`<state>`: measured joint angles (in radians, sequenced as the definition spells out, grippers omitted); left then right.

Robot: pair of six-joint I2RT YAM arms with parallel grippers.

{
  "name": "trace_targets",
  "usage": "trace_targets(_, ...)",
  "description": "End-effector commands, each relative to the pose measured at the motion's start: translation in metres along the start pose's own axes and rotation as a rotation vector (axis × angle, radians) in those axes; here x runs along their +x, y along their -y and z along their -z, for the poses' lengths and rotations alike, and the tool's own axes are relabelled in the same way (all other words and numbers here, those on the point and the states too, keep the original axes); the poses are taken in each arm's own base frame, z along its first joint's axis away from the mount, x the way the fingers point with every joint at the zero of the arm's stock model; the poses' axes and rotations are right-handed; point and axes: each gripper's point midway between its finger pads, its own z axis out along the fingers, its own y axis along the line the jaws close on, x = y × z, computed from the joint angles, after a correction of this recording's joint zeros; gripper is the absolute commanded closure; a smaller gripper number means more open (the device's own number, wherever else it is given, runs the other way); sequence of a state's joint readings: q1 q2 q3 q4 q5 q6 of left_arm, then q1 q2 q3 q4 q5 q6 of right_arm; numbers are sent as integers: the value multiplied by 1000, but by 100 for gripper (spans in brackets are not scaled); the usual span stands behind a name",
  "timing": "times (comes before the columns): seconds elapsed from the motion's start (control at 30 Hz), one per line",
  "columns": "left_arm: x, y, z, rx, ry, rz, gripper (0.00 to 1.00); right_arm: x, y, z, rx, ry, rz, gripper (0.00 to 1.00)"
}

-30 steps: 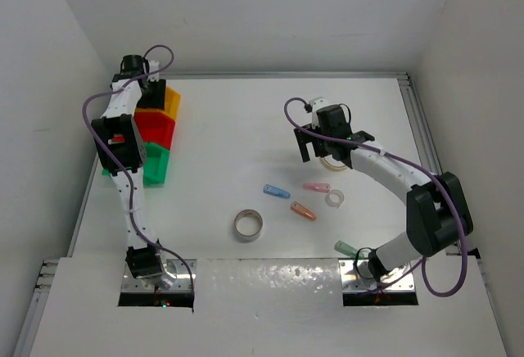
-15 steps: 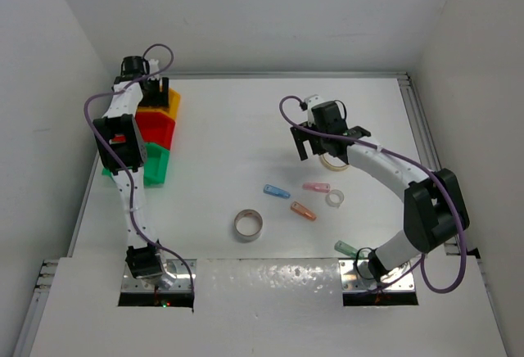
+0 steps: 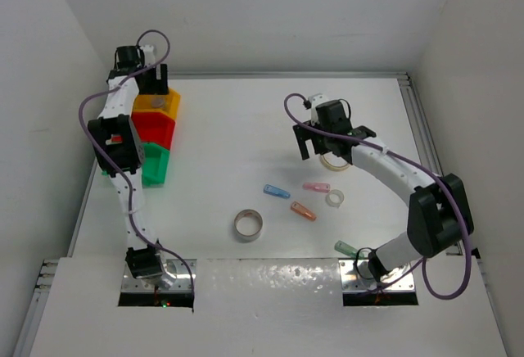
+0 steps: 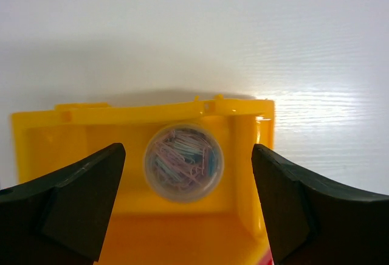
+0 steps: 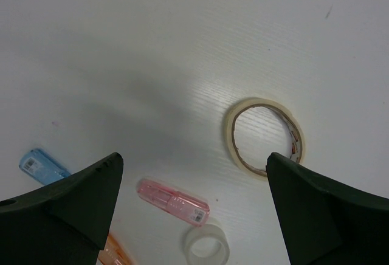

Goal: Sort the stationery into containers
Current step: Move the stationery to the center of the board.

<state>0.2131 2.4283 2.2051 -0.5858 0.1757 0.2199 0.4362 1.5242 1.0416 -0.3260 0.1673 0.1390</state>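
Note:
My left gripper (image 3: 150,87) (image 4: 188,155) hangs open above the yellow container (image 3: 161,101) (image 4: 73,116). A tiny clear round pot (image 4: 183,162) full of coloured clips lies in it, apart from both fingers. The red container (image 3: 155,130) adjoins it, and the green one (image 3: 155,165) lies beyond the red. My right gripper (image 3: 321,151) (image 5: 194,161) stands open over the table, holding nothing. Below it lie a beige tape ring (image 5: 263,136) (image 3: 333,163), a pink capsule (image 5: 173,201) (image 3: 316,186) and a clear tape ring (image 5: 206,245) (image 3: 334,199). Also there are a blue capsule (image 5: 42,166) (image 3: 276,191), an orange capsule (image 3: 303,210) and a grey tape ring (image 3: 248,224).
A green capsule-shaped piece (image 3: 346,248) lies close to the right arm's base. The containers stand near the table's left edge, next to the left wall. A metal rail (image 3: 422,124) runs along the right edge.
My left wrist has shifted a little toward the far wall above the yellow container. The right gripper swayed slightly left, then back. The loose items have not moved.

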Motion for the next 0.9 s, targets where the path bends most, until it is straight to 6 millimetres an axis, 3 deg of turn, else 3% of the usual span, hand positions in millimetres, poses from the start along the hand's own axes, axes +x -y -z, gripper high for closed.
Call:
trace_targets(0.0, -94, 3, 79, 2, 253, -45, 17, -20, 11, 18, -16, 77, -97, 1)
trace_targets(0.07, -101, 10, 92, 13, 269, -59, 16, -18, 21, 20, -6, 84, -157, 1)
trace_targets(0.13, -115, 22, 117, 16, 309, -96, 15, -15, 25, 23, -18, 97, -200, 1)
trace_targets(0.17, -114, 35, 122, 27, 303, -119, 15, -14, 31, 23, -12, 104, -219, 2)
trace_targets(0.23, -127, 53, 156, 29, 338, -193, 16, -8, 35, 25, -2, 116, -241, 2)
trace_targets(0.27, -118, 75, 163, 64, 302, -236, 17, -6, 39, 25, 8, 113, -249, 3)
trace_targets(0.3, -123, 92, 187, 84, 320, -284, 18, 1, 41, 25, 17, 101, -257, 2)
trace_targets(0.33, -115, 109, 195, 122, 298, -357, 20, 3, 44, 27, 29, 100, -264, 2)
trace_targets(0.37, -90, 154, 211, 213, 228, -431, 21, 12, 49, 27, 49, 77, -284, 2)
trace_targets(0.43, -51, 194, 221, 325, 129, -577, 23, 16, 53, 31, 51, 72, -307, 2)
trace_targets(0.47, 4, 237, 223, 428, -22, -659, 25, 18, 53, 33, 30, 71, -327, 3)
trace_targets(0.53, 53, 272, 236, 512, -130, -758, 29, 24, 52, 39, 23, 88, -341, 3)
trace_targets(0.57, 102, 298, 245, 594, -242, -823, 30, 36, 54, 38, 35, 76, -350, 3)
trace_targets(0.63, 157, 318, 256, 726, -359, -902, 32, 42, 58, 41, 65, 86, -366, 3)
trace_targets(0.67, 174, 333, 273, 786, -368, -963, 33, 49, 60, 44, 84, 76, -374, 3)
trace_targets(0.77, 213, 358, 297, 905, -372, -1034, 30, 62, 64, 52, 133, 44, -407, 4)
trace_targets(0.87, 240, 369, 298, 884, -354, -1075, 29, 70, 62, 58, 144, 24, -440, 4)
